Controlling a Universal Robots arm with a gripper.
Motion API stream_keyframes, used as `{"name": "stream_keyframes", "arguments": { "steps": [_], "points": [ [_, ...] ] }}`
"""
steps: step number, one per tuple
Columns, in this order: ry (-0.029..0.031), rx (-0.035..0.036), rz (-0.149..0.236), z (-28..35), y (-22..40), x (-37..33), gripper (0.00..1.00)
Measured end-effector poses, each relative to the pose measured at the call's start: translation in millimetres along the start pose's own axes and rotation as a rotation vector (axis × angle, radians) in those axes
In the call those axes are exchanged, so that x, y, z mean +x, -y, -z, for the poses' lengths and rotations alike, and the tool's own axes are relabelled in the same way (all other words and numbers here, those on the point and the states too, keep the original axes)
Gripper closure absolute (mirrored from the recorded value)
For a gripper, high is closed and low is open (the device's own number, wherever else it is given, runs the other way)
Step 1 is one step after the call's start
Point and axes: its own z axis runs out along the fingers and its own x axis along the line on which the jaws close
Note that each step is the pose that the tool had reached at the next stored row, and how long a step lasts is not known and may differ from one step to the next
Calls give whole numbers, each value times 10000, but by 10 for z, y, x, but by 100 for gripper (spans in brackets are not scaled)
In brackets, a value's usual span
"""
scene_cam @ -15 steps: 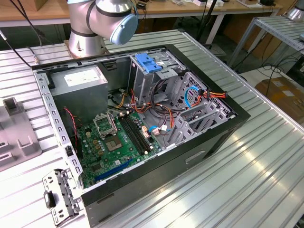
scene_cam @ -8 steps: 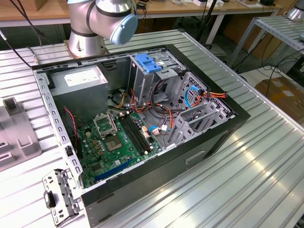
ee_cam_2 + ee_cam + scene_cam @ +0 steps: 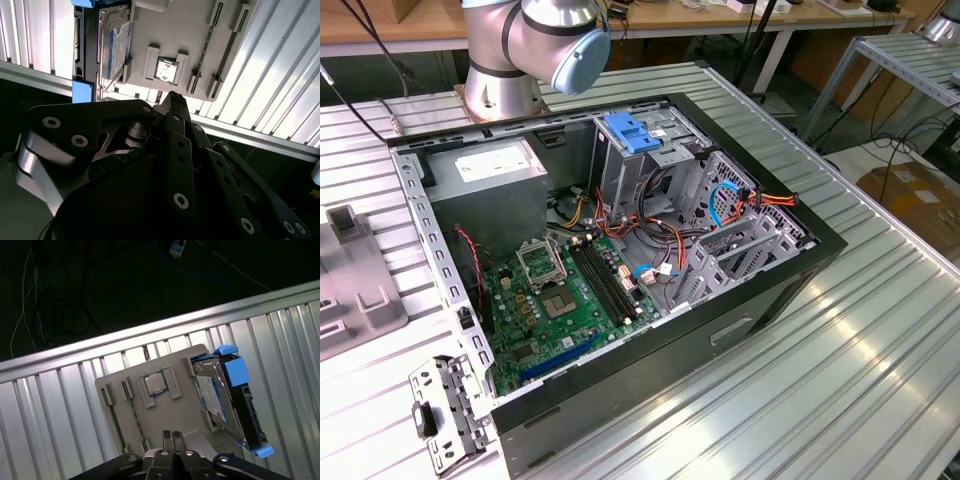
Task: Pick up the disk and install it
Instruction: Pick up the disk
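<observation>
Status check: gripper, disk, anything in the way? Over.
Gripper shut, empty, over grey plastic fixture tray. Silver-black hard disk with blue side rails slotted in that tray, not yet picked up. No obstacle seen between them.

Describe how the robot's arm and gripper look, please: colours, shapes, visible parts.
The arm is made of thick silver-grey cylinders, with a round light-blue cap on one joint. The gripper is black: flat linkage bars joined by silver round-headed screws, narrowing to two slim fingers.
</observation>
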Motion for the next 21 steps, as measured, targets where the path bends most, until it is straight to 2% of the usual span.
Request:
{"name": "stream_keyframes", "arguments": {
  "steps": [4, 21],
  "points": [
    [-19, -11, 425, 0, 0, 0, 89],
    [-117, -65, 2640, 0, 0, 0, 89]
  ]
}}
